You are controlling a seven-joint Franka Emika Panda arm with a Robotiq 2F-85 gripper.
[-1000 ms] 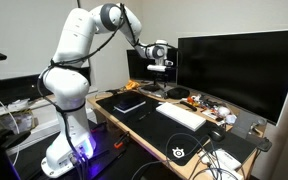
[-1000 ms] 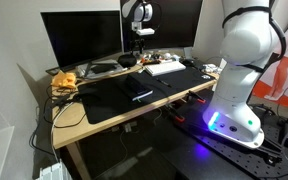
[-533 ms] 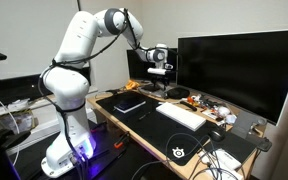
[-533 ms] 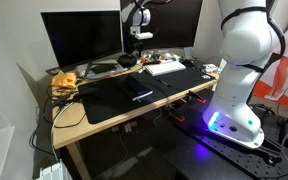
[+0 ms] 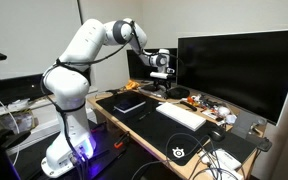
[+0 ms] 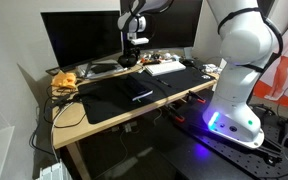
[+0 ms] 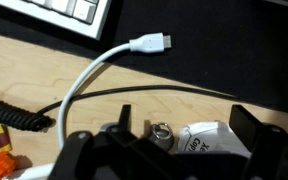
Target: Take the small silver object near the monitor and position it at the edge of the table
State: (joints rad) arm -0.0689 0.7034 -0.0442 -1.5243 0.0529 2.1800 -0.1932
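Gripper spread wide over the table, and in my wrist view I count one small silver object on the wood between its two fingers, just below one white cable and one black wire

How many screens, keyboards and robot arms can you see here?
Screens: 2
Keyboards: 1
Robot arms: 1
Total: 4
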